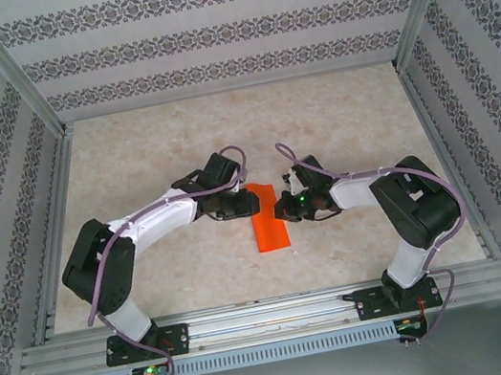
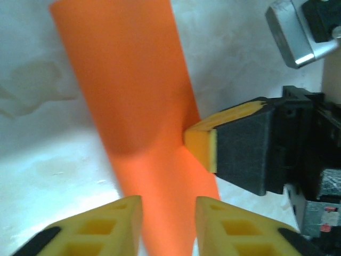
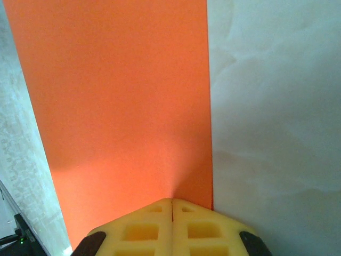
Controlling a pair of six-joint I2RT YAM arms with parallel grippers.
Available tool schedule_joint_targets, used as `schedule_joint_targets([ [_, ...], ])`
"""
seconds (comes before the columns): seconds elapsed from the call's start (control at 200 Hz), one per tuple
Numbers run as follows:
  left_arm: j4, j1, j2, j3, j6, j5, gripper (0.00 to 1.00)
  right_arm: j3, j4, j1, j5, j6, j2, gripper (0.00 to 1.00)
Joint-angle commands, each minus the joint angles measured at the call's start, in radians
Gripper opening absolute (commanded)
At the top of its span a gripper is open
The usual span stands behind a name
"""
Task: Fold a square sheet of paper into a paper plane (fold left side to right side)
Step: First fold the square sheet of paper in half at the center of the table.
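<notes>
The square sheet of paper [image 1: 270,228] lies on the table between the arms as a narrow orange-red rectangle, long side running away from me. My left gripper [image 1: 251,202] hovers over its far end. In the left wrist view its jaws [image 2: 169,218] stand apart with the paper [image 2: 138,96] flat below the gap. My right gripper [image 1: 280,208] is shut, and its joined tips [image 3: 172,205] press down on the paper [image 3: 117,96] close to its right edge. The left wrist view shows that yellow fingertip [image 2: 202,146] touching the sheet's edge.
The marbled tabletop [image 1: 336,124] is walled by patterned panels and aluminium posts [image 1: 414,13]. A metal rail [image 1: 273,315] carries both arm bases at the near edge. The right wrist's camera housing [image 2: 295,34] sits close to my left gripper.
</notes>
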Motion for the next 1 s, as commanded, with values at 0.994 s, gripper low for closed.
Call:
schedule_joint_targets([
  [0.994,0.414,0.092,0.106,-0.303,-0.056,0.117,0.1,-0.004,-0.215,0.014,0.172,-0.075,0.06,0.0],
])
